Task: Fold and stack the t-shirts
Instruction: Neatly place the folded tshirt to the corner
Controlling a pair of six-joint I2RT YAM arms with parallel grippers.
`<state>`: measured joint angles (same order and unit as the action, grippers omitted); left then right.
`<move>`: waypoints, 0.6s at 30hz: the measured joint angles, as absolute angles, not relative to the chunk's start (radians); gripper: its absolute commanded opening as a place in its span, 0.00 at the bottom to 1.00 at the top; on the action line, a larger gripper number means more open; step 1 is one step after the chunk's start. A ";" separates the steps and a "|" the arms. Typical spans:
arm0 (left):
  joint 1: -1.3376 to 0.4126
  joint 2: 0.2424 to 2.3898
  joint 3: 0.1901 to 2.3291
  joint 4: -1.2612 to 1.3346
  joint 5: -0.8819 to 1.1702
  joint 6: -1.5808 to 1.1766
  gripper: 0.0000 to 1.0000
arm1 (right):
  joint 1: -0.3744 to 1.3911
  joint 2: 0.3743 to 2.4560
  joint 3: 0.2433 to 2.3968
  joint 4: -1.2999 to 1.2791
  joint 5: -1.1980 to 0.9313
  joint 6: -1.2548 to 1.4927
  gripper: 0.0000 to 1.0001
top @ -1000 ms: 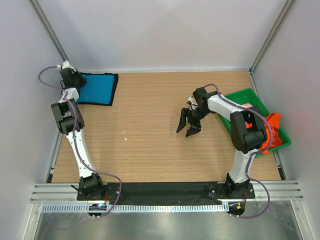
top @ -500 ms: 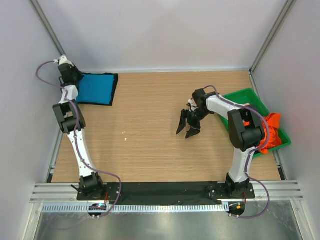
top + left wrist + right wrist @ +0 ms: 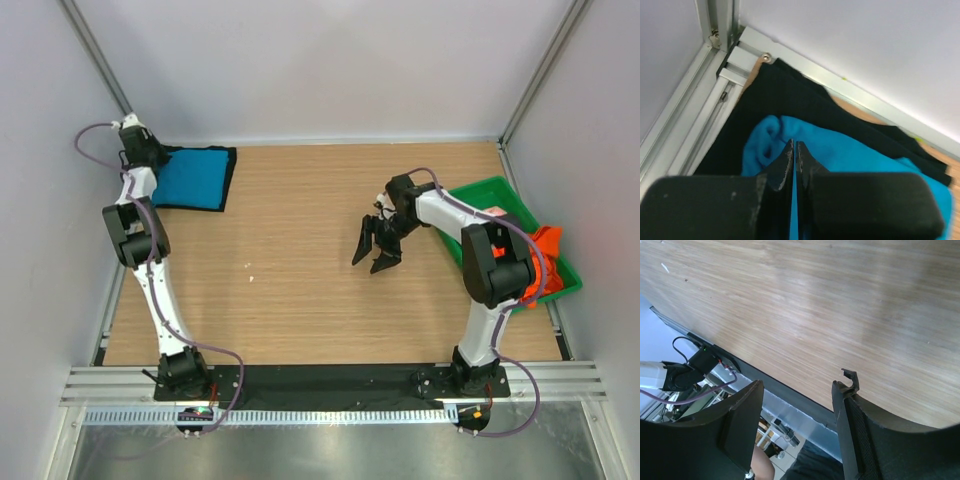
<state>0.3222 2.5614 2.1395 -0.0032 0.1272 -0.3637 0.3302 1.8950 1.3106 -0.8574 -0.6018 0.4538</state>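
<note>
The wooden table (image 3: 300, 250) lies bare under the right gripper (image 3: 377, 252), whose jaws hang parted and empty above the boards. Off to that gripper's right, past its arm, sits the green tray (image 3: 500, 190), with an orange t-shirt (image 3: 548, 245) spilling over the tray's outer edge. Over in the far corner, the left gripper (image 3: 794, 147) has its fingers pressed together just above the bunched edge of the teal-blue t-shirt (image 3: 195, 178); whether it touches the cloth I cannot tell. That shirt lies on a black t-shirt (image 3: 790, 95), spread beneath and beyond the fingertips.
</note>
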 measured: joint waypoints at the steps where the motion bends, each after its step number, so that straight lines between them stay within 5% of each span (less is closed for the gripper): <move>1: 0.316 2.536 2.135 -0.026 0.122 -0.365 0.07 | 0.330 1.880 1.303 -0.854 -0.603 0.456 0.64; 10: 0.157 2.043 1.897 -0.107 0.095 -0.396 0.23 | 0.330 1.746 1.204 -0.785 -0.603 0.481 0.64; 18: -0.111 1.536 1.420 -0.134 0.125 -0.459 0.36 | 0.307 1.545 1.023 -0.658 -0.592 0.515 0.64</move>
<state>-0.1108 1.5364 1.4204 -0.1341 0.1246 -0.4587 0.3069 1.5452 1.0233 -0.6582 -0.5919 0.5148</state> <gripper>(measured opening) 0.340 0.640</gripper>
